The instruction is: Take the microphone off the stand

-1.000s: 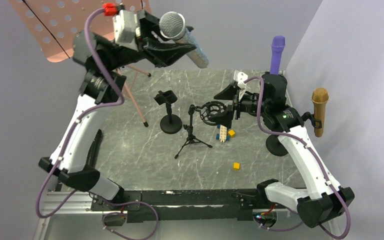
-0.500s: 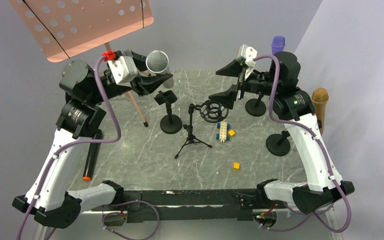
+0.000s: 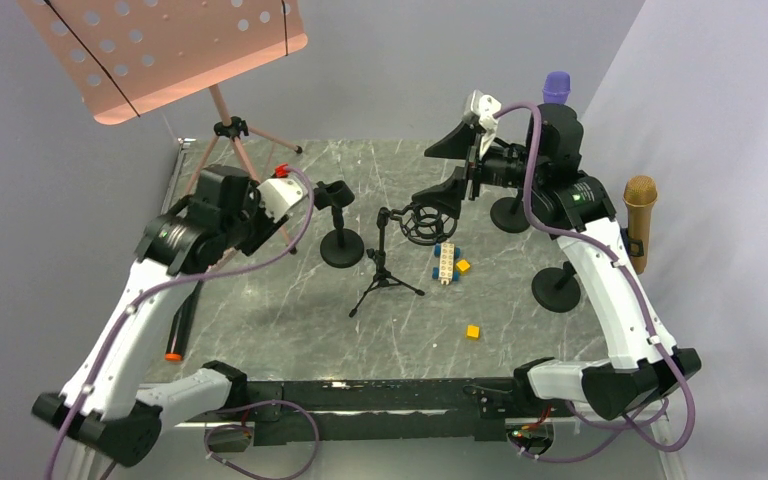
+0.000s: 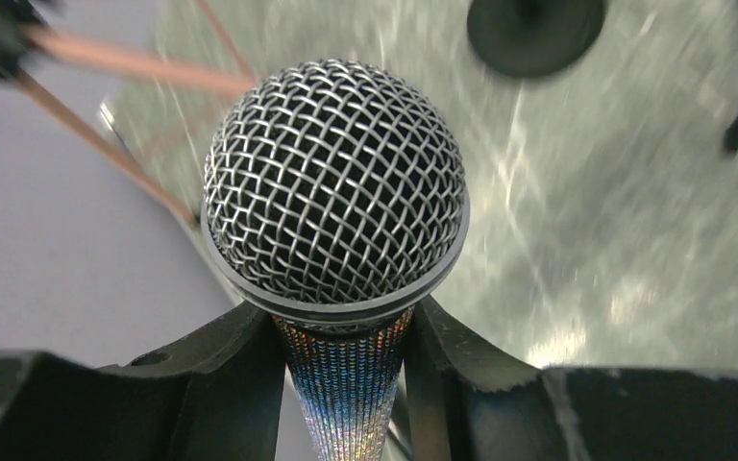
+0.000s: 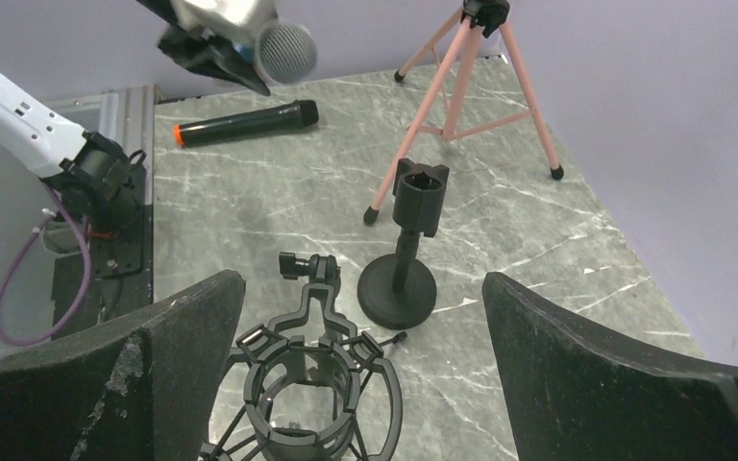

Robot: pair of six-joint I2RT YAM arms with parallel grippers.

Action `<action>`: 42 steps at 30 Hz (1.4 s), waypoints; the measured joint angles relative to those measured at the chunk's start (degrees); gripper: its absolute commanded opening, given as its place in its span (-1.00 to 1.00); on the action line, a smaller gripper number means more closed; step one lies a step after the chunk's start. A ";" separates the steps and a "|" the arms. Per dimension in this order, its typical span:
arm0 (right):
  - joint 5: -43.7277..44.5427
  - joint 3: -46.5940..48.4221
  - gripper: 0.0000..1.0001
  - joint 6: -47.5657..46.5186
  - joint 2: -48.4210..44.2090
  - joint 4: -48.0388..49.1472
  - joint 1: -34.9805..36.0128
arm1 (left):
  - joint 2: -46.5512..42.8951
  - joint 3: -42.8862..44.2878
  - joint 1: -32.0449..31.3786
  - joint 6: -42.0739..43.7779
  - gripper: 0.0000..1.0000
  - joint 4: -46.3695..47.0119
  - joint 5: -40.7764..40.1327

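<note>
Grasps the microphone (image 4: 334, 192) by its glittery handle in the left claw (image 4: 343, 384), clenched, with the mesh head poking out past the fingers (image 4: 231, 375). Has swung it down from the height of a second ago, up by the pink music stand (image 3: 160, 50), to a low spot over the left part of the table (image 3: 290, 310), just left of the stand (image 3: 340, 225). Shows no slackening of that clench across the drop. Leaves the stand's clip empty and the microphone clear of it, not touching.

On the other side, keeps the right claw (image 3: 450, 170) wide open, gripping nothing. Has also lifted it back from the shock mount (image 3: 415, 222) to hang above and behind that tripod.

Reads as the removal itself being done: lifted out, carried away, and now lowered towards the table. Probably needs only a gentle set-down and a release. Calls for a landing place apart from the black wireless mic (image 3: 182, 320) lying along the table's left edge and from the music stand's legs. Cannot tell from these views how high the head sits above the table.
</note>
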 measured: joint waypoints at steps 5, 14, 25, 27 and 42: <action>-0.81 0.00 0.97 0.70 0.90 0.92 0.00 | 6.36 -5.99 5.95 -1.90 -1.00 -6.73 -2.27; -3.04 0.00 0.95 2.08 1.55 2.58 0.00 | 9.99 -19.85 15.87 -11.39 -1.00 -4.20 -4.81; -4.42 0.00 0.93 2.19 1.55 2.69 0.00 | 17.35 -26.77 22.67 -16.92 -1.00 11.39 -12.48; -4.52 0.00 0.93 2.19 1.55 2.67 0.00 | 18.16 -29.38 22.71 -17.00 -1.00 12.70 -13.05; -5.79 0.04 0.92 2.97 1.57 2.45 0.00 | 26.99 -30.82 25.53 -16.70 -0.19 18.03 -13.05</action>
